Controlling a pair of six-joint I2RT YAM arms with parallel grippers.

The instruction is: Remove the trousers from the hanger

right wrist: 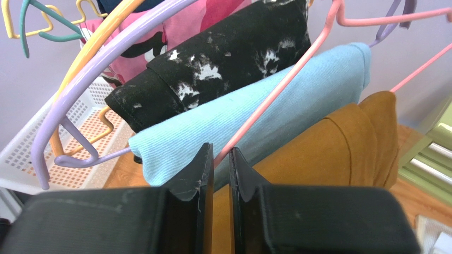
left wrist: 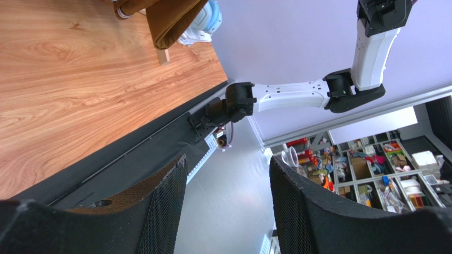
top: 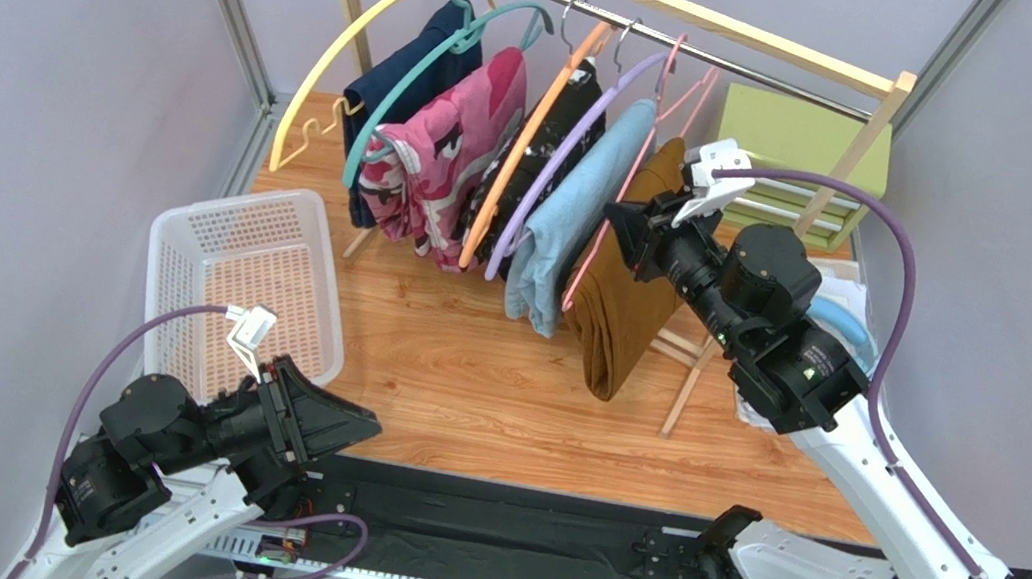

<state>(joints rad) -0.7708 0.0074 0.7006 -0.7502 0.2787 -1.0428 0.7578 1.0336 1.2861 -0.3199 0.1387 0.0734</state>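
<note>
The mustard-brown trousers [top: 622, 305] hang folded over the thin pink hanger [top: 626, 169] at the right end of the rail. My right gripper [top: 623, 222] is at the hanger's near arm. In the right wrist view my right gripper [right wrist: 220, 156] is shut on the pink hanger's sloping arm [right wrist: 276, 85], with the trousers [right wrist: 329, 153] just behind and to the right. My left gripper [top: 359, 427] is open and empty well above the table's front edge, far from the rail. In the left wrist view it [left wrist: 228, 174] holds nothing, and the trousers' bottom [left wrist: 170, 18] shows at the top.
The rail [top: 593, 5] also carries a light blue garment [top: 570, 222] on a purple hanger, a black patterned one on an orange hanger, and a pink patterned one [top: 444, 143]. A white basket [top: 251, 275] stands at the left. A green drawer unit [top: 800, 148] stands back right.
</note>
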